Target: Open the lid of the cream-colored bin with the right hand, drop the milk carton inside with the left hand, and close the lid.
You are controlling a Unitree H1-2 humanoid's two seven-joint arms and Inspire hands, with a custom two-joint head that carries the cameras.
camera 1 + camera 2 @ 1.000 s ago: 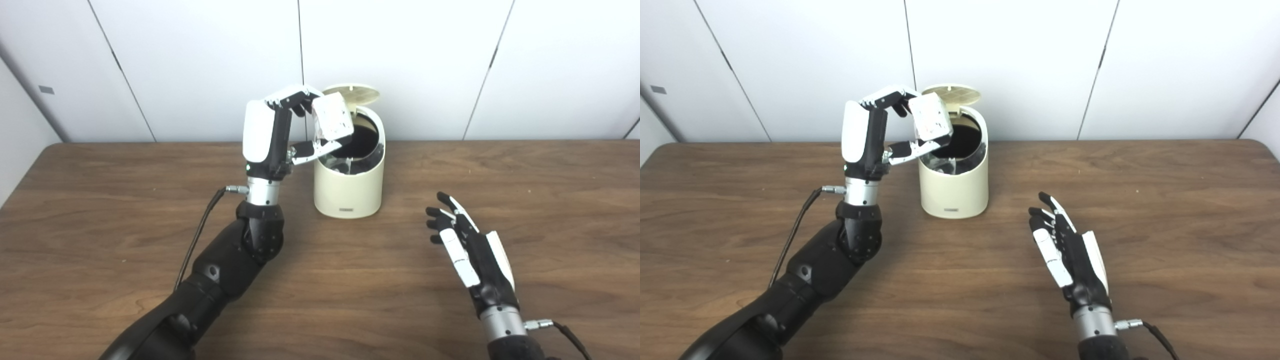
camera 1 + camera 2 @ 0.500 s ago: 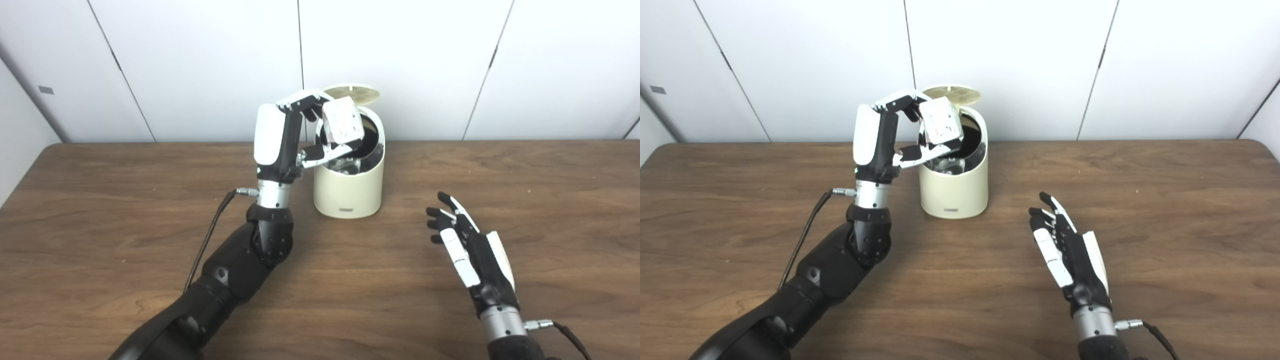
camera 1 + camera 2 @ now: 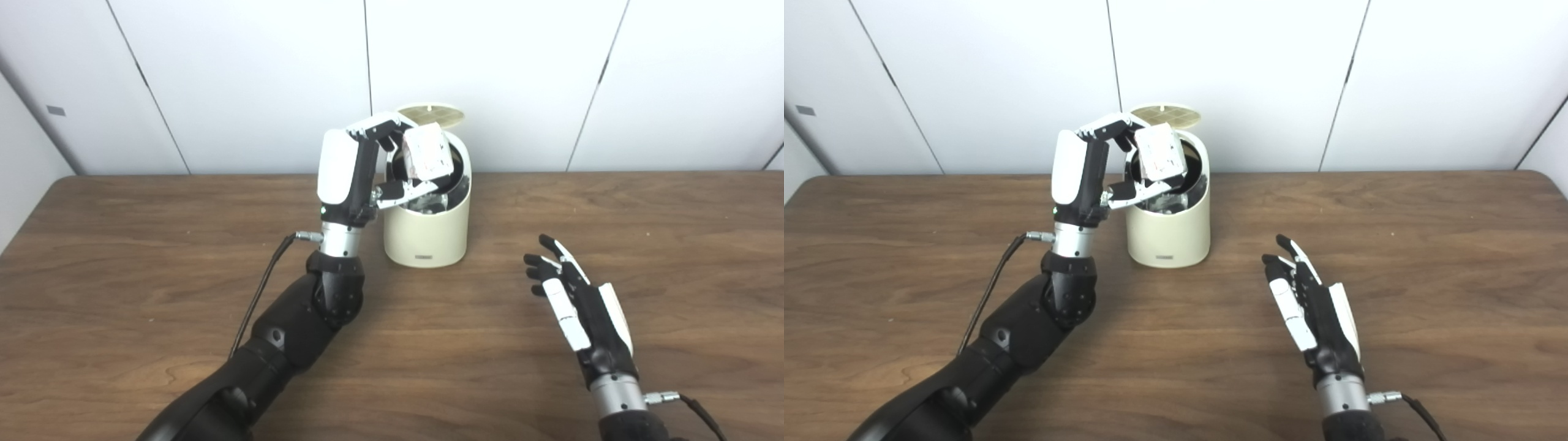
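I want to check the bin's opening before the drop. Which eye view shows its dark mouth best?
The right eye view: more of the bin's dark mouth shows beside the milk carton held in the left hand. The left eye view shows less, the carton covering more.

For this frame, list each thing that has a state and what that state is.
lid: open, tipped up behind the bin's mouth.
cream-colored bin: upright on the table, mouth uncovered.
milk carton: tilted, held over the bin's mouth, not released.
left hand: shut on the milk carton.
right hand: open, empty, away from the bin.
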